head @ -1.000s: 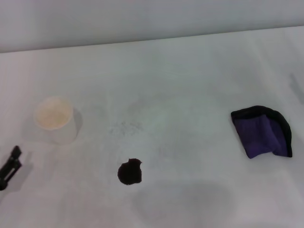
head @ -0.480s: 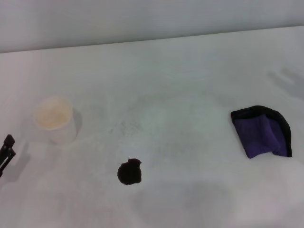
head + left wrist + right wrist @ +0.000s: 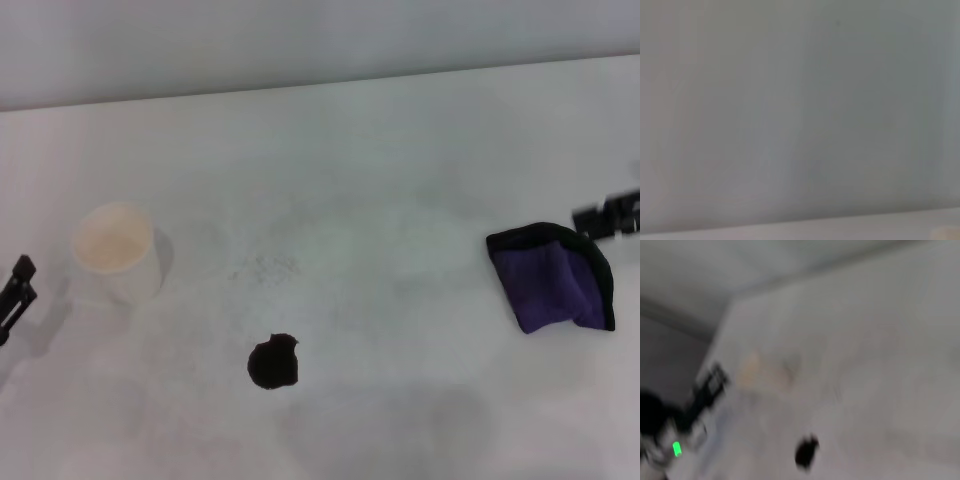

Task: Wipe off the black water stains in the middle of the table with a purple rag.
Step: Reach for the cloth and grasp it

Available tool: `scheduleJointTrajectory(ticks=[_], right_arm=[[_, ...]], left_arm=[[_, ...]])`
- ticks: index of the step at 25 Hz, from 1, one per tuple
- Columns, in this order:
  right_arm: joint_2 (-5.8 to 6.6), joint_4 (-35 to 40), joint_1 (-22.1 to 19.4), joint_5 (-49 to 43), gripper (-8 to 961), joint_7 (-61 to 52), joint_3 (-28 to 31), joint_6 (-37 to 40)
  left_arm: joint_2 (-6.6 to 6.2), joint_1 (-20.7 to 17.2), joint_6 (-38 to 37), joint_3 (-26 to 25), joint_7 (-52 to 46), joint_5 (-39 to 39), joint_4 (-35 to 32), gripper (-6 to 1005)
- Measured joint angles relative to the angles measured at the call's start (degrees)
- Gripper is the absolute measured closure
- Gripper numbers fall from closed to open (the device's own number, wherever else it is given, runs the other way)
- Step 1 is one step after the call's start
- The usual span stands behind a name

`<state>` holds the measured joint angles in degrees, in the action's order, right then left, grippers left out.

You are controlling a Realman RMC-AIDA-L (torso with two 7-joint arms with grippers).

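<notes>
we are seeing the right claw coming in at the head view's right edge, just above the purple rag; half a second ago only its shadow was there. the left claw is sitting at the left edge beside the paper cup, slightly higher than before. we cannot tell either claw's opening. the black water stain is lying mid-table, well apart from the rag. only the right wrist view is showing the stain with the left claw beyond.
</notes>
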<state>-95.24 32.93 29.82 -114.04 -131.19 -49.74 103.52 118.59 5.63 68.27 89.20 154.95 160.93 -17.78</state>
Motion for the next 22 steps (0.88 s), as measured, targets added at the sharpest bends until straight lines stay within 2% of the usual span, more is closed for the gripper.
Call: scheduleJointTrajectory(ticks=[1, 2, 3, 8, 9, 12, 17, 19, 22], right_arm=[[-0.44, 1.32, 1.19, -3.82, 113, -1.53, 0.03, 1.25], [-2.03, 4.97, 2.98, -12.23, 114, -4.62, 0.16, 1.96], [-2.03, 4.97, 2.98, -12.23, 115, -4.62, 0.16, 1.96], [-7.69, 11.7, 6.97, -28.86, 125, -7.99, 2.79, 1.81], [-9.14, 12.97, 7.65, -31.92, 129, -8.19, 3.87, 1.35], [-12.25, 15.44, 8.88, -39.43, 139, -8.29, 6.26, -0.88], [-15.55, 16.07, 11.43, -46.85, 157, -8.34, 6.32, -6.14], [-16.41, 15.48, 12.52, -48.82, 164, -8.37, 6.05, -8.61], [-16.79, 14.53, 13.29, -49.57, 174, -8.38, 5.94, -9.61]], left_arm=[[-0.01, 0.27, -0.01, -0.42, 0.0, -0.1, 0.09, 152], [-0.03, 0.63, -0.03, -0.96, 0.0, -0.19, 0.16, 152], [-0.03, 0.96, -0.11, -1.34, 0.0, -0.27, 0.25, 152], [-0.11, 3.21, -0.78, -1.89, 0.44, -0.35, 1.1, 153], [-0.12, 3.76, -0.93, -2.02, 0.66, -0.36, 1.47, 153], [-0.12, 5.78, -1.33, -2.37, 1.14, -0.44, 2.52, 153], [-0.13, 6.94, -1.82, -2.41, 1.21, -0.14, 2.79, 153], [-0.23, 7.29, -1.99, -2.43, 1.37, -0.08, 2.8, 153], [-0.19, 7.6, -2.1, -2.43, 2.19, -0.05, 2.97, 153]])
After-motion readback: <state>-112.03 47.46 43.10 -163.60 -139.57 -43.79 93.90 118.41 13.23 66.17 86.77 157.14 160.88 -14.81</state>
